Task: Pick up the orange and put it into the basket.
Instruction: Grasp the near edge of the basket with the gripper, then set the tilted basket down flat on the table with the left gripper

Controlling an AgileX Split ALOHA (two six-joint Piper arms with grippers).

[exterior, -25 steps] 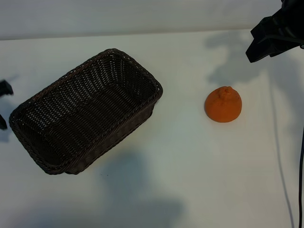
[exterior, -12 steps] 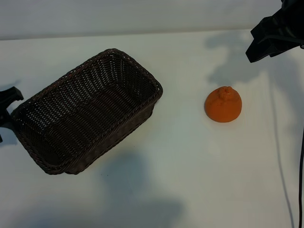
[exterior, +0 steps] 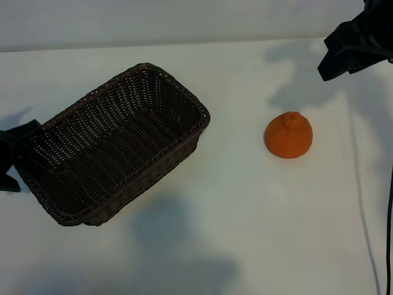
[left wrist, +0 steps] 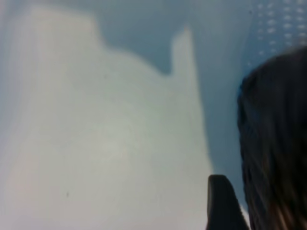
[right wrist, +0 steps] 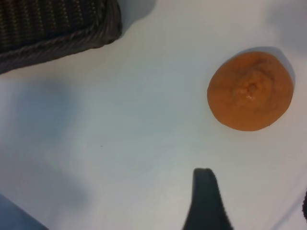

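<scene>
Bright, even light; soft grey arm shadows fall on the white table (exterior: 233,203). The left wrist view is blurred.

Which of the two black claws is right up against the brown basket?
The left gripper, touching the basket's end; the right gripper hangs far off, beyond the orange.

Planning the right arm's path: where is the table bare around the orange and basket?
Bare table lies between the basket and the orange, and across the whole near side. The right gripper hangs beyond the orange, open. Crowded only at the basket's left end, where the left gripper sits.
</scene>
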